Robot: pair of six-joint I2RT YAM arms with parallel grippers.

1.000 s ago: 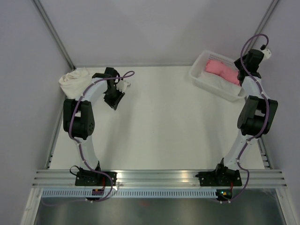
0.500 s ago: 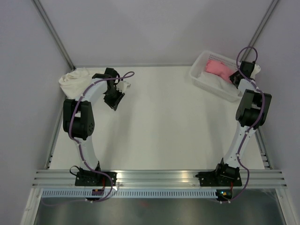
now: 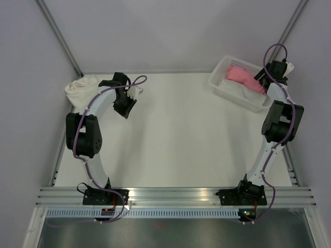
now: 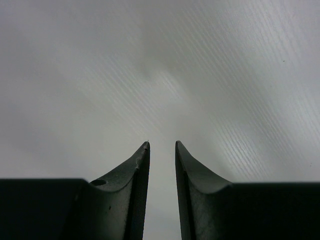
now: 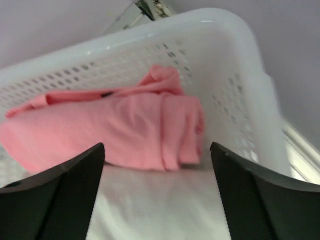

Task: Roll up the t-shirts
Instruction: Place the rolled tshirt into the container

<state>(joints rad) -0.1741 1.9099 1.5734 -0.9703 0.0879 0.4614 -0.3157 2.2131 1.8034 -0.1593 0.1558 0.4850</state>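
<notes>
T-shirt [image 5: 125,130], pink, in basket [image 5: 240,100], just beyond wide-apart right fingers [image 5: 55,200]

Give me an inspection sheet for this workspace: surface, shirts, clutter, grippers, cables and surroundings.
Surface: white table, bare in the middle.
Job's things: pink t-shirt lying bundled inside the white basket at the far right; cream t-shirt bunched at the far left corner.
Clutter: nothing seen.
Grippers: left gripper over bare table, jaws a little apart, holding nothing; right gripper open above the basket, with the pink t-shirt below it and not gripped.
Cables: purple cables loop along both arms.
Surroundings: grey walls; metal rail along the near edge.
</notes>
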